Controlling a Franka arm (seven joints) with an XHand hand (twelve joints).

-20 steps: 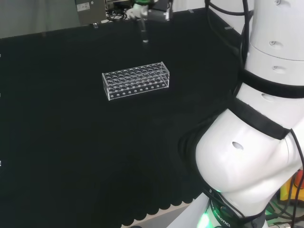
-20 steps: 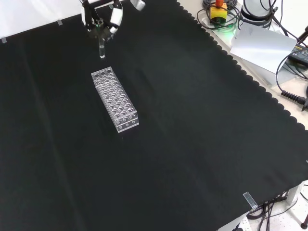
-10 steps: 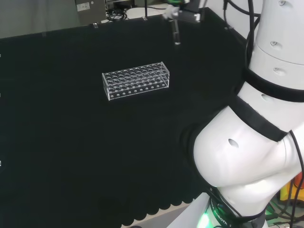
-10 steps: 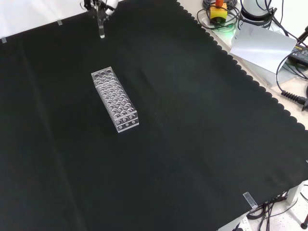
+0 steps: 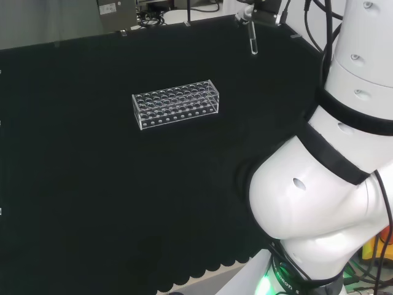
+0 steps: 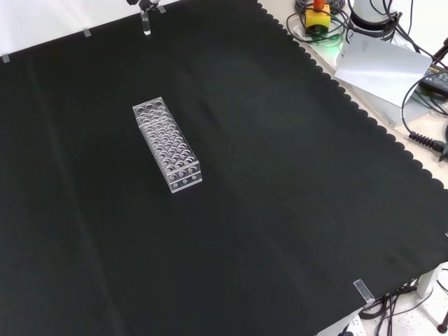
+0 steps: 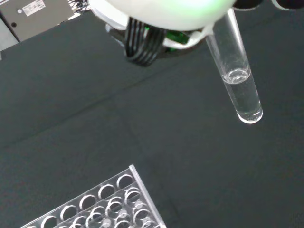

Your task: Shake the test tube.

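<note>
A clear glass test tube (image 7: 237, 80) with a little clear liquid in its rounded end hangs in the air, about upright, its upper end held in my hand (image 5: 250, 9). In the head view the test tube (image 5: 253, 43) is at the top, right of the rack. In the front view the test tube (image 6: 146, 26) hangs at the top edge under the hand (image 6: 145, 3), beyond the rack's far end. The clear plastic tube rack (image 5: 176, 104) stands on the black cloth with its holes empty; the rack (image 6: 167, 145) is well apart from the tube.
The arm's white links (image 5: 331, 184) take up the right of the head view. Past the cloth's scalloped edge in the front view lie cables, a yellow and red button box (image 6: 317, 14) and a grey sheet (image 6: 381, 66). A corner of the rack (image 7: 109, 204) shows in the wrist view.
The hand has carried the test tube to the right in the head view and toward the top edge in the front view, away from the rack. The rack has not moved.
</note>
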